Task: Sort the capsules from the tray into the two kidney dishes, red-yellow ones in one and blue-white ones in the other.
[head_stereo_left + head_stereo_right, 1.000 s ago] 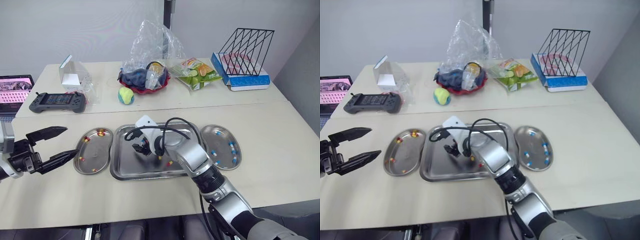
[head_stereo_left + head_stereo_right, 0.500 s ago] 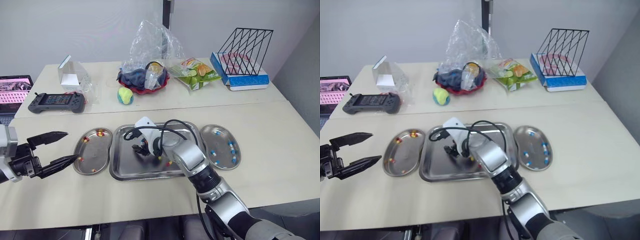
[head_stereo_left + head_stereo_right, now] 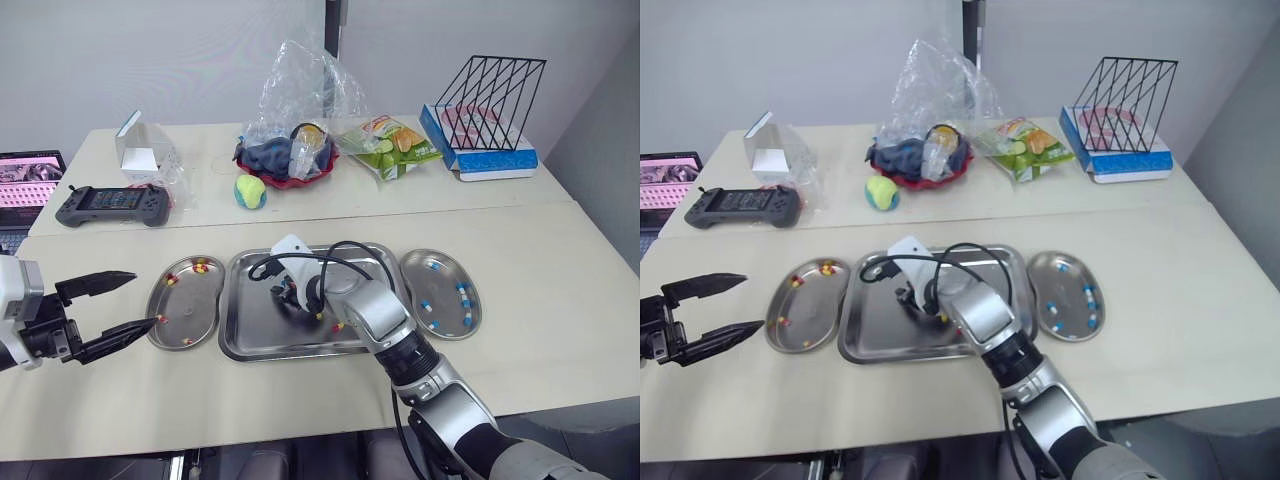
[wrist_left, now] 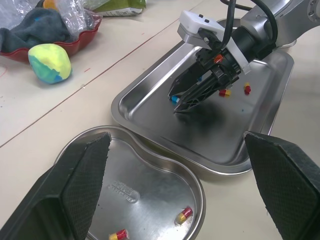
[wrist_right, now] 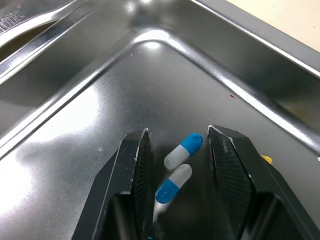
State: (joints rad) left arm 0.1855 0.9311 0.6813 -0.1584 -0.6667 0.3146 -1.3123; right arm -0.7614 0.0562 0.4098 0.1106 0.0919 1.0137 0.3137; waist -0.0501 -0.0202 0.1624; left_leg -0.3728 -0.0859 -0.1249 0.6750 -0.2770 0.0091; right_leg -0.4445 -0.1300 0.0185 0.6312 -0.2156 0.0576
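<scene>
Straddling two blue-white capsules (image 5: 176, 167) in tray (image 3: 250, 340) w/ R gripper (image 5: 177, 131) spread — poised to pinch; holding L gripper (image 3: 144, 298) agape, clear of work.

Head stereo pair looks down over worktop (image 3: 560, 290). L wrist cam low, R wrist v. close; all share tray (image 4: 150, 102).
</scene>
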